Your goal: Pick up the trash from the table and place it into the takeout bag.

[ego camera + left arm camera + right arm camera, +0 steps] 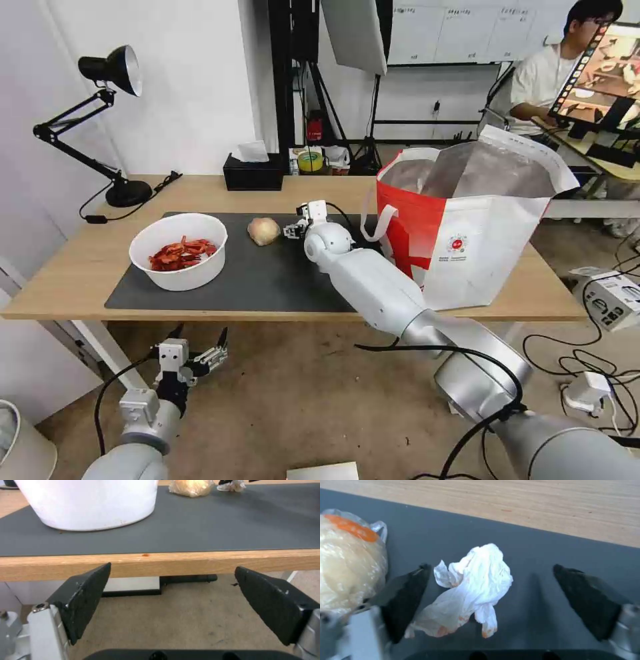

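On the table [80, 280] lies a mat [267, 280]. The bowl [179, 250] sits on the mat's left part; the lumpy ball [264, 231] lies right of it, farther back, with the tissue [473, 587] just beside it. The takeout bag [467, 233] stands at the right. A tissue box [253, 172] and a lamp [107, 120] stand along the far edge.

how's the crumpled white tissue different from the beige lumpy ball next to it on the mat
The crumpled white tissue is thin, loose and orange-stained; the beige lumpy ball is bulkier, rounded and wrapped in clear plastic. The tissue lies between the open fingers of the right claw; the ball sits just outside one finger. Both rest on the dark grey mat.
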You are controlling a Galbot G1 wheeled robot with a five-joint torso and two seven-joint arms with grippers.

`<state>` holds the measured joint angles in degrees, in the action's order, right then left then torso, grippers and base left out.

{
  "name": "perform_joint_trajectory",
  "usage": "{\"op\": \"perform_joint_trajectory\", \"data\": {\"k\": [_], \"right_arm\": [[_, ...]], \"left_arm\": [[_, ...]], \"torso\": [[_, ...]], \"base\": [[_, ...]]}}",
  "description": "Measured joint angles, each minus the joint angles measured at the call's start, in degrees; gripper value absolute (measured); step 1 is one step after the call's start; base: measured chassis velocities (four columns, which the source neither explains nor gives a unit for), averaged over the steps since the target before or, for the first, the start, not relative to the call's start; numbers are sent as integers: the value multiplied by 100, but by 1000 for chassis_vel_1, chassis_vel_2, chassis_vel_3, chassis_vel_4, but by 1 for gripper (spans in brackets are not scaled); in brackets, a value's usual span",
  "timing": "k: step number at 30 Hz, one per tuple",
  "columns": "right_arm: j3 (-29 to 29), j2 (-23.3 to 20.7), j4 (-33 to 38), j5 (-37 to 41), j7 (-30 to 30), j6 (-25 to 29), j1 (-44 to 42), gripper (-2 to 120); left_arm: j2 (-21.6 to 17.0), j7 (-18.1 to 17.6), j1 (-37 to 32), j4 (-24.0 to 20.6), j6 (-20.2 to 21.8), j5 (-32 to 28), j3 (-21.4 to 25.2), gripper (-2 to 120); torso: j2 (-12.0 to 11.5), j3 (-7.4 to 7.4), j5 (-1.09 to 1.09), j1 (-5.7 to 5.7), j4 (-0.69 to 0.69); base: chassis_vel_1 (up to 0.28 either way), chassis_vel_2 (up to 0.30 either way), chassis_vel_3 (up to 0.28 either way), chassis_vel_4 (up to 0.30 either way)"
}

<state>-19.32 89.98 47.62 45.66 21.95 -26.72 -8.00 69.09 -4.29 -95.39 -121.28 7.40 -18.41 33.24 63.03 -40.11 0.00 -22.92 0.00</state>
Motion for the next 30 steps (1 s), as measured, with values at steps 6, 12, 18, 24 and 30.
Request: {"op": "perform_joint_trajectory", "data": {"k": [6, 12, 18, 24, 30], "right_arm": [[-29, 1, -48, 6, -50, -60, 12, 71], [-73, 6, -46, 29, -43, -112, -12, 50], [-85, 4, -37, 67, -23, -142, 1, 25], [-78, 1, 2, 92, -8, -150, -2, 6], [-36, -85, 432, 163, 85, -105, -75, 0]], "left_arm": [[-1, -2, -1, 0, -2, 1, 2, 100], [-3, -3, -21, -15, -16, 1, 2, 100], [4, -9, -26, -43, -18, 0, -3, 100], [16, -18, -23, -51, -18, -1, -13, 100], [30, -26, -19, -81, -18, -2, -19, 100]], "torso": [[0, 0, 0, 0, 0], [0, 1, 0, 0, 1], [0, 1, 0, 0, 0], [0, 0, 0, 0, 0], [0, 0, 0, 0, 1]], "base": [[0, 0, 0, 0], [0, 0, 0, 0], [0, 0, 0, 0], [0, 0, 0, 0], [0, 0, 0, 0]]}}
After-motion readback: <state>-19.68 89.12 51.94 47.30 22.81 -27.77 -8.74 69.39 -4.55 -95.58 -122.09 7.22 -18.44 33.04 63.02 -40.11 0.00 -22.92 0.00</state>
